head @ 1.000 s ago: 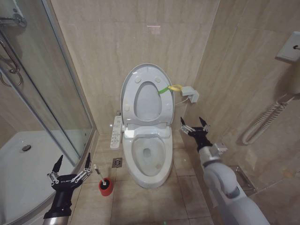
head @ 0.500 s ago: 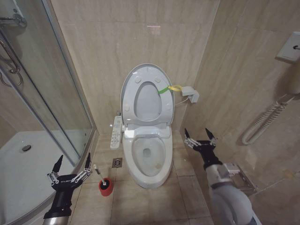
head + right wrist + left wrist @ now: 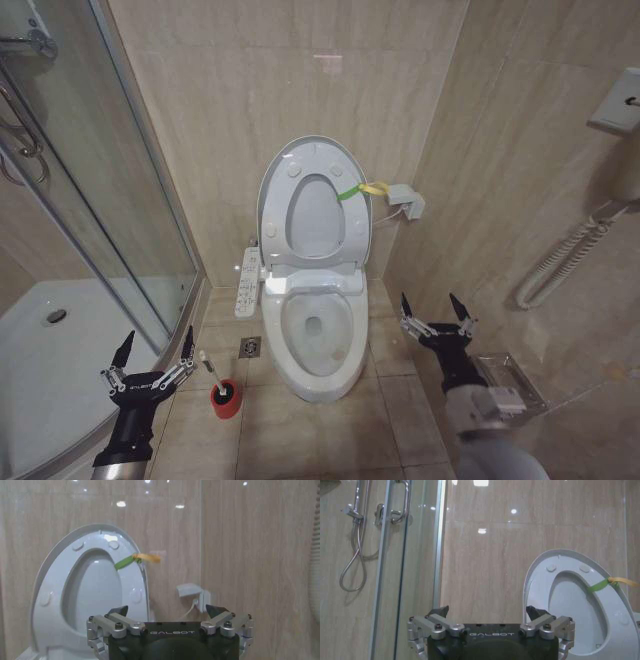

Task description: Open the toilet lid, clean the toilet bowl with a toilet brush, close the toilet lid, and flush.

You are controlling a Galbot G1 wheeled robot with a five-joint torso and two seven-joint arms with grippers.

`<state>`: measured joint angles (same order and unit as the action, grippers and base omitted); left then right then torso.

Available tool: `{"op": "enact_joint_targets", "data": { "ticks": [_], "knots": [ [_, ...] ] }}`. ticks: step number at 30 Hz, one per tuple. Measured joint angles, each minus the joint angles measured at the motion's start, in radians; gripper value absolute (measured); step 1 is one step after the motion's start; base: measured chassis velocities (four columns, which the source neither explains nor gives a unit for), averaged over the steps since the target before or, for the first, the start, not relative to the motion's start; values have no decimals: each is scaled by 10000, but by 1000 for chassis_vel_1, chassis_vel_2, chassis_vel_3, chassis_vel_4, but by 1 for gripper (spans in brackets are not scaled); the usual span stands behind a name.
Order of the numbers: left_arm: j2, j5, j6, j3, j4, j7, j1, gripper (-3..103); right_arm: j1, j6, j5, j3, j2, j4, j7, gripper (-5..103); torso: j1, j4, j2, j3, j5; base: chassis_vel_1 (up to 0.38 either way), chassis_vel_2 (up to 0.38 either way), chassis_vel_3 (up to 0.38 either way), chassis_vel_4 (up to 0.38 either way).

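Lid-opening step is reading as done. The toilet lid (image 3: 308,205) is standing upright against the wall with the ring seat up inside it, its yellow-green strap loop (image 3: 362,189) sticking out at the edge. The toilet bowl (image 3: 318,335) is lying exposed below, button panel (image 3: 247,283) at its side.

I am now sitting between steps, heading into the brushing. The toilet brush (image 3: 212,368) is standing in its red holder cup (image 3: 226,397) on the floor tiles, between the shower enclosure (image 3: 90,240) and the bowl, untouched.

My left gripper (image 3: 153,358) is hovering level, well above the floor and not yet at the brush handle, fingers spread wide, holding nothing. My right gripper (image 3: 436,314) is hanging to the far side of the bowl, near the wall, fingers also spread wide and empty.

Judging the next move: the left gripper is best placed, and needs to centre its fingers on the slim handle and close firmly before lifting straight up, so the cup is not tipping.

Compared with a second ago: my right gripper has been pulling back and down, away from the lid. Left gripper, brush and lid are unchanged.
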<state>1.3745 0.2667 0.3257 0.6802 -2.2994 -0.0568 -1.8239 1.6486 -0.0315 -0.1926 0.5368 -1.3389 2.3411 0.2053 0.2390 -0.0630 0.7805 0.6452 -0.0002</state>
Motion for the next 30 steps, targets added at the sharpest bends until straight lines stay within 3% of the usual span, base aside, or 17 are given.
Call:
{"op": "enact_joint_targets", "data": {
  "ticks": [17,30],
  "knots": [
    [0,0,0,0,0,0,0,100,1429,-19,387,-158,-820,995,-84,100,0,1,0,1,1,0,0,0,0],
    [0,0,0,0,0,0,0,100,1456,405,924,-392,-1352,694,-547,100,0,1,0,0,1,0,0,0,0]
  ]
}}
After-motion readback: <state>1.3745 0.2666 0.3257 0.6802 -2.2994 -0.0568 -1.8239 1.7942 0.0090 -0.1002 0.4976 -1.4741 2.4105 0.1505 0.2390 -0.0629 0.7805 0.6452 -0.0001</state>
